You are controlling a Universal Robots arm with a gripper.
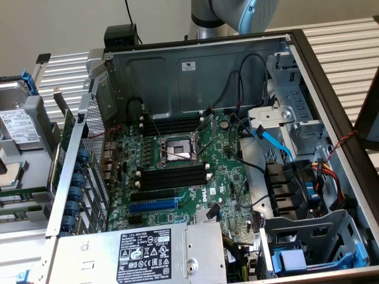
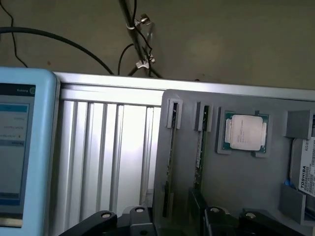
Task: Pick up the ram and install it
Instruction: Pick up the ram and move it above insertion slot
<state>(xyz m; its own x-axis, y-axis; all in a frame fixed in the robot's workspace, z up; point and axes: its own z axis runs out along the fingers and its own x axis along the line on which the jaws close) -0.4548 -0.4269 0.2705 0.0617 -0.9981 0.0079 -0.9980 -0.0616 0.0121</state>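
Note:
Two ram sticks stand on edge in the grooves of a grey holder tray: one ram stick and a second beside it, thin green boards seen from above. My gripper hovers over the near end of these sticks, its black fingers spread apart with nothing between them, so it is open. In the exterior view the ram sticks lie as green strips in the tray left of the open computer case. Black memory slots lie on the motherboard below the CPU socket.
The tray also carries a processor and a hard drive. A blue-edged teach pendant lies on the slatted aluminium table. Inside the case are a blue expansion slot, cables, drive cages and the power supply. The arm rises behind the case.

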